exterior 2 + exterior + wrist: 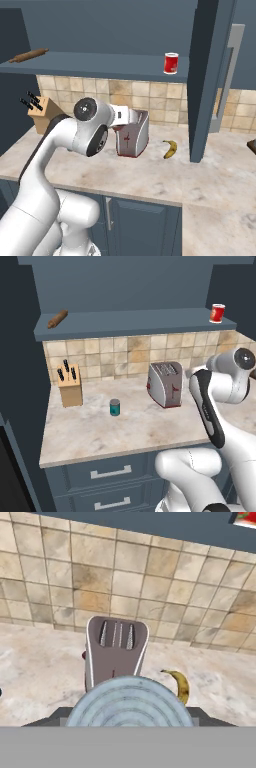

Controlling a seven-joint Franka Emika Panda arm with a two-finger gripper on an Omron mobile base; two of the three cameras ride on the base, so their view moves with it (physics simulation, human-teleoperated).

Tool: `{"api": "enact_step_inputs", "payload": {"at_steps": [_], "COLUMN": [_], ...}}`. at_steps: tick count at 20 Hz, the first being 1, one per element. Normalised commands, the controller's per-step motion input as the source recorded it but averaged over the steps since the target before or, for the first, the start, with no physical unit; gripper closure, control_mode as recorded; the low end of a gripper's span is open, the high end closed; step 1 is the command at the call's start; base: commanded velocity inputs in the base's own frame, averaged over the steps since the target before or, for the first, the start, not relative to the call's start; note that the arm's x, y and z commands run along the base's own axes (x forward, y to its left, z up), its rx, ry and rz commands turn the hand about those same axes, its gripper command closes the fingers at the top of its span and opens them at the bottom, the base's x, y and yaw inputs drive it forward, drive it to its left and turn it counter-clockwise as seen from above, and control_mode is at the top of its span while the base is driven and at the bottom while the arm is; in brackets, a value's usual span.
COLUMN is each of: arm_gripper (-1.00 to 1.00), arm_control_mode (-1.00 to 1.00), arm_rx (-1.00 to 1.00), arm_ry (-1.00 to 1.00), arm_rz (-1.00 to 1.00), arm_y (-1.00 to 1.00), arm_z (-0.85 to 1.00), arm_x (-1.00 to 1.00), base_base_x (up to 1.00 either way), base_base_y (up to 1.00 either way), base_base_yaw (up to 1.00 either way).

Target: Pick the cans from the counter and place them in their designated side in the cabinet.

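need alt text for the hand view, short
A can's ridged grey metal top sits close to the camera at the bottom, in the claw. Beyond it a silver toaster stands on the beige counter with a banana just to its right, and tan wall tiles behind.

The small teal-labelled can (115, 407) is sat on the beige marbled worktop (100, 436), between the wooden knife block (69, 387) and the silver toaster (164, 384).

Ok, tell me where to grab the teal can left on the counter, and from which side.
Grip the teal can around its round side wall, about mid-height, fingers either side. It stands upright in the open on the counter, so come from the front edge or from above; the knife block and toaster stand well apart from it.
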Motion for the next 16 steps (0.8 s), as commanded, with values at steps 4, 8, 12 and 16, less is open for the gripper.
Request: {"api": "enact_step_inputs", "payload": {"at_steps": [4,8,12,16], "arm_gripper": [1.0,1.0,1.0,1.0], "arm_control_mode": [-1.0,-1.0,-1.0,-1.0], "arm_rx": [-0.05,-0.04,-0.04,-0.04], "arm_ry": [-0.04,0.0,-0.02,-0.02], "arm_rz": [0.0,0.0,0.0,0.0], "arm_y": [0.0,0.0,0.0,0.0], "arm_z": [0.26,0.25,0.31,0.33], "arm_x": [0.0,0.0,0.0,0.0], "base_base_x": [0.0,0.0,0.0,0.0], "base_base_y": [0.0,0.0,0.0,0.0], "base_base_yaw": [0.0,0.0,0.0,0.0]}}
